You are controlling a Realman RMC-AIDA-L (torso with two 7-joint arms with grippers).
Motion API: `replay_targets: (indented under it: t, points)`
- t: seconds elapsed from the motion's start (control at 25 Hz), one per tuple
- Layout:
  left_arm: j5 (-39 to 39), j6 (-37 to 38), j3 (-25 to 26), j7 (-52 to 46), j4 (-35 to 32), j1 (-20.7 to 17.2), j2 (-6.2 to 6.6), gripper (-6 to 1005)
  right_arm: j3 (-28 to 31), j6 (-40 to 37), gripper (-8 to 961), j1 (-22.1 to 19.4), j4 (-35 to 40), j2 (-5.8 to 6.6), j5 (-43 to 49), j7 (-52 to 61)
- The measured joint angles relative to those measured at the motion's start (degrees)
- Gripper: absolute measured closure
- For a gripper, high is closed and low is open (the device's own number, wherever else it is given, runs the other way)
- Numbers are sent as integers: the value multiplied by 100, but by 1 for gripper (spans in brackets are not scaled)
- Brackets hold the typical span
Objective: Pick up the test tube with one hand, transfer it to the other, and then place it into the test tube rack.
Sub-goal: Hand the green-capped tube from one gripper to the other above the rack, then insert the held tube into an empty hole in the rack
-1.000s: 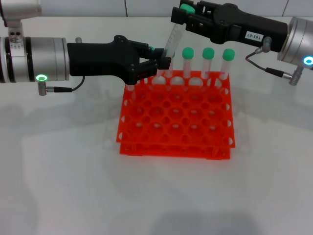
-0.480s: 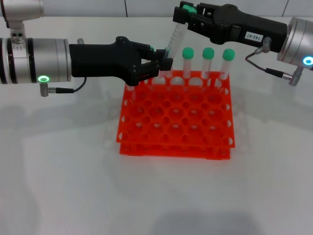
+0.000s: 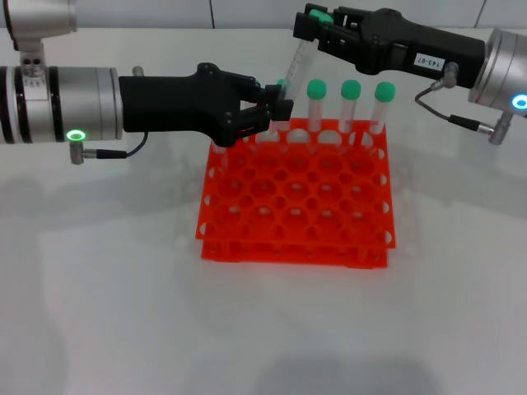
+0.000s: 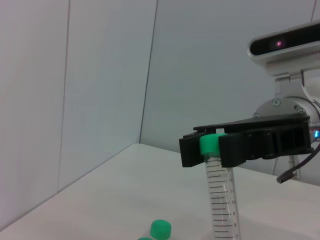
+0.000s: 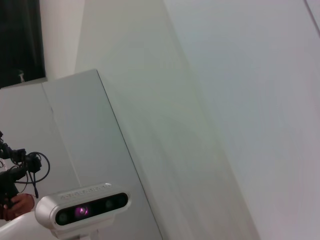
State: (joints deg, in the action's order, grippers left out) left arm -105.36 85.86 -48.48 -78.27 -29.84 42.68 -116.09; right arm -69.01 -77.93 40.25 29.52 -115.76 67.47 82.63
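Observation:
The test tube (image 3: 298, 62) hangs tilted above the back left of the orange-red test tube rack (image 3: 296, 216). My right gripper (image 3: 314, 18), the labelled one, is shut on its green cap from the upper right. My left gripper (image 3: 280, 102), unlabelled and coming from the left, closes around the tube's lower end just over the rack's back row. In the left wrist view the test tube (image 4: 220, 200) rises upright to the right gripper (image 4: 212, 148), which clamps the cap. The right wrist view shows neither the tube nor the rack.
Three green-capped tubes (image 3: 350, 103) stand in the rack's back row, right of the left gripper. Another green cap (image 4: 161, 228) shows low in the left wrist view. The rack's front rows are open holes, and white table (image 3: 123, 313) lies around it.
The left gripper has shifted slightly right along the rack's back row. The right gripper and the tube's cap have barely moved.

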Motion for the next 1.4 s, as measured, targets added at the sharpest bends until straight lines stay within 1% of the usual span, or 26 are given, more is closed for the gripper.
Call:
replay_targets:
  t: [0.24, 0.44, 0.68, 0.8, 0.88, 1.0, 1.12, 1.2, 1.24, 1.4]
  points:
    - [3, -55, 0, 91, -20, -46, -62, 681, 0, -1, 695, 0, 0, 4, 38, 0]
    - [10, -203, 6, 115, -25, -61, -139, 679, 1, 2, 695, 0, -1, 2, 40, 0]
    - [13, -286, 12, 28, -38, -75, -145, 676, 1, 0, 695, -7, 0, 1, 39, -1]
    - [15, -277, 6, -98, -163, -122, -144, 549, 2, -1, 695, -23, 1, 1, 38, -2]
    - [17, -244, -7, -288, -434, -234, -150, 464, 2, 1, 695, -36, 1, 1, 38, -10]
    - [-5, -156, -30, -689, -962, -457, -190, 348, 7, 7, 694, -46, 1, 4, 36, -21]
    - [-13, -8, -27, -1185, -1465, -694, -190, 231, 5, 14, 694, -56, 1, 6, 35, -34]
    - [-1, 111, -12, -1518, -1792, -858, -154, 106, 5, 15, 694, -76, 3, 7, 33, -46]
    - [-1, 123, -10, -1560, -1826, -873, -149, 106, 5, 18, 695, -95, 13, 8, 32, -54]
    - [-11, 354, 7, -2093, -2316, -1082, -60, 106, 2, 20, 695, -204, 59, 14, 32, -109]
